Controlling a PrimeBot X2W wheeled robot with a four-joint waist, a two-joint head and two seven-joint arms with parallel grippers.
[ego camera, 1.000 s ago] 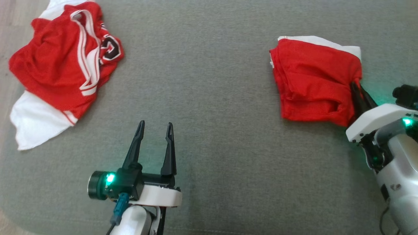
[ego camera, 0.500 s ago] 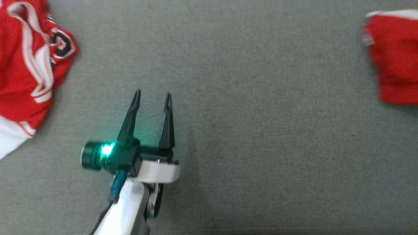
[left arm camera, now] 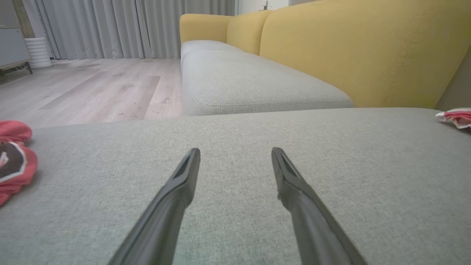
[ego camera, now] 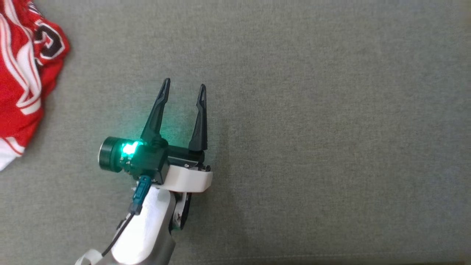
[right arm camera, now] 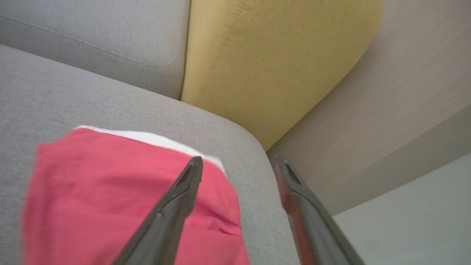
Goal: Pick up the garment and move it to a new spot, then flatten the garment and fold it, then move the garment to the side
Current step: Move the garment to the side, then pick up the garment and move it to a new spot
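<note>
Grey upholstery right across the head view: the seat cushion (ego camera: 312,129) stretches wide, and over it hangs the left gripper (ego camera: 184,84), its two dark fingers well apart with nothing between them and a green light glowing on the wrist. At the far left edge there's the crumpled jersey (ego camera: 22,73), red and white with a black numeral showing, heaped on the cushion and well clear of the gripper.

On to the left wrist view: the same two fingers, spread wide, low over the grey fabric. The crumpled jersey sits at the left edge. Away at the right edge, a sliver of the folded red garment (left arm camera: 454,117) with its white trim lies on the cushion. Beyond that are a second grey seat, a yellow backrest (left arm camera: 368,48), a pale wooden floor (left arm camera: 92,88) and grey curtains (left arm camera: 128,25).

Right wrist view now: the right gripper (right arm camera: 240,161) has its fingers apart, gripping nothing. The folded red garment lies flat near the cushion's rounded corner, a white band along its far edge. One finger crosses in front of the red cloth, and the other, slightly blurred, shows past the cushion's edge
</note>
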